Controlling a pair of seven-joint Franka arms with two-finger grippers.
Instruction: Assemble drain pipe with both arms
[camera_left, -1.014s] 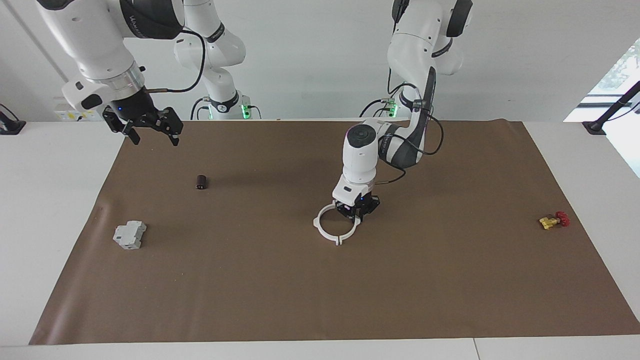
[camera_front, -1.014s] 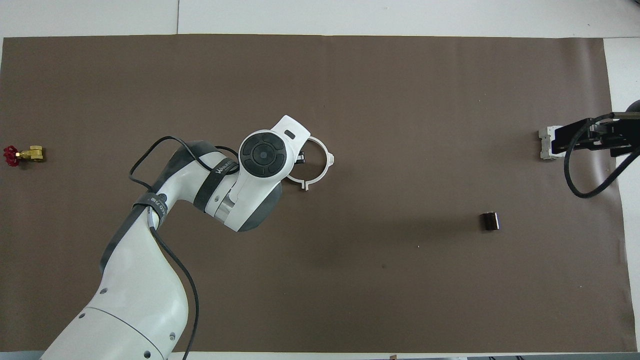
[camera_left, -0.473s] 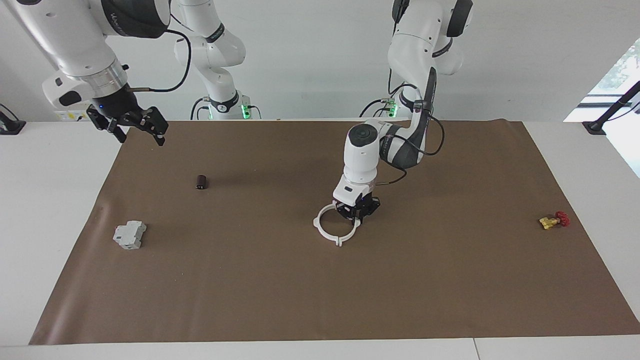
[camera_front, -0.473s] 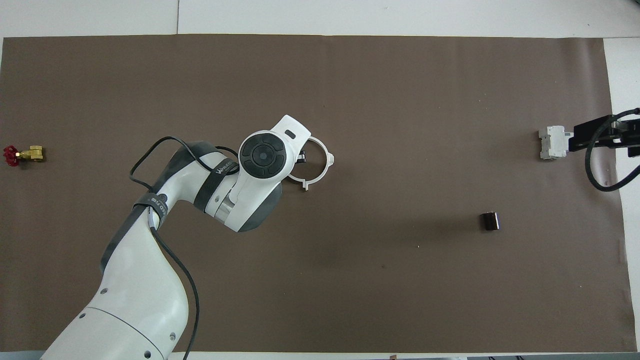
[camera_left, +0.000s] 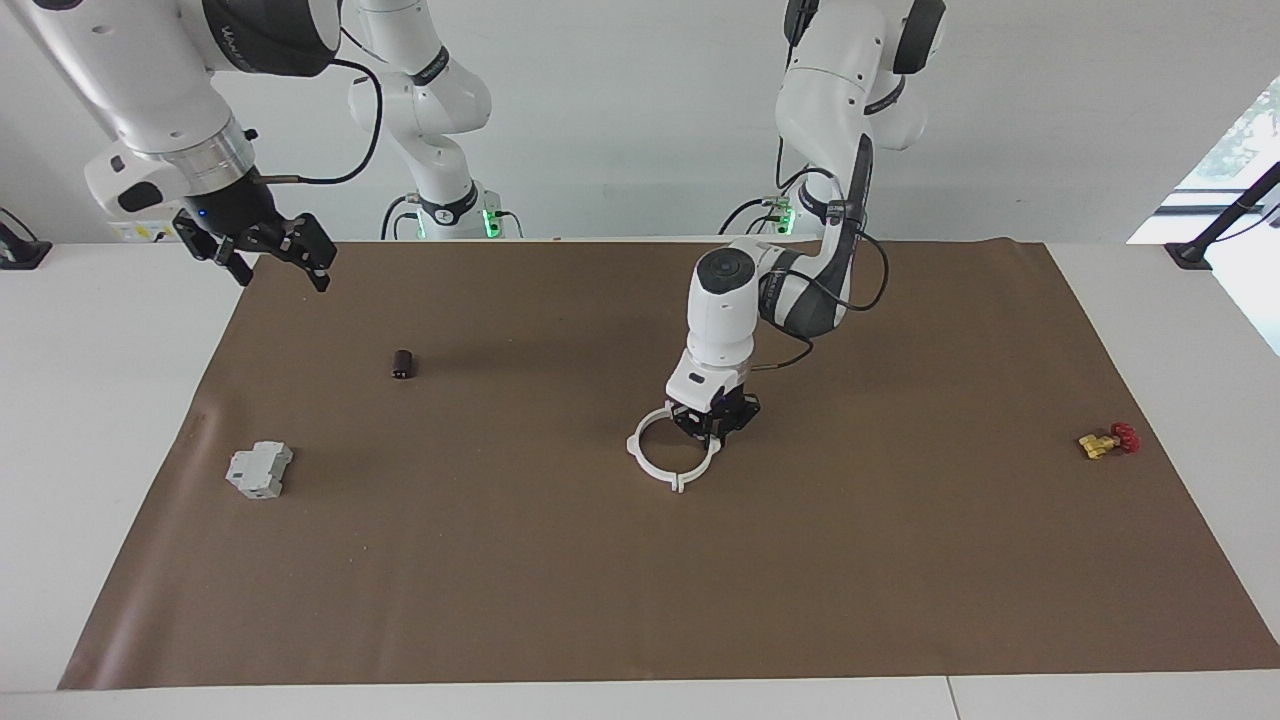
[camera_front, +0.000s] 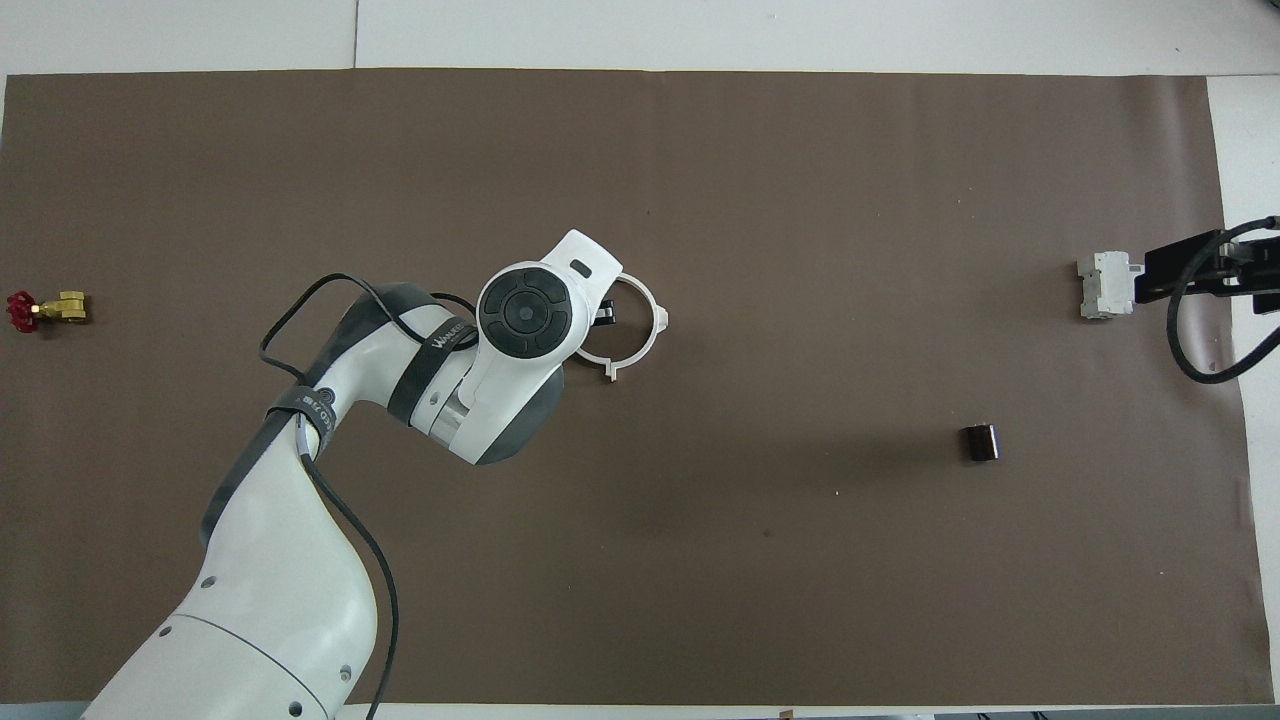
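The drain pipe (camera_left: 650, 466) is one flat white ring with outward tabs, lying on the brown mat in the middle of the table. It also shows in the overhead view (camera_front: 655, 325). My left gripper (camera_left: 712, 425) points down at the ring's rim on the side toward the left arm's end. One black finger (camera_front: 604, 314) shows inside the ring; the hand hides the other. My right gripper (camera_left: 275, 265) hangs open and empty high over the mat's corner at the right arm's end. In the overhead view it (camera_front: 1150, 275) sits by the grey block.
A grey boxy block (camera_left: 259, 470) lies at the right arm's end of the brown mat (camera_left: 900, 600). A small dark cylinder (camera_left: 402, 364) lies nearer to the robots than the block. A yellow-and-red valve (camera_left: 1108, 440) lies at the left arm's end.
My right gripper has shifted slightly toward the right arm's end of the table, then stopped. The left gripper and the ring have hardly moved.
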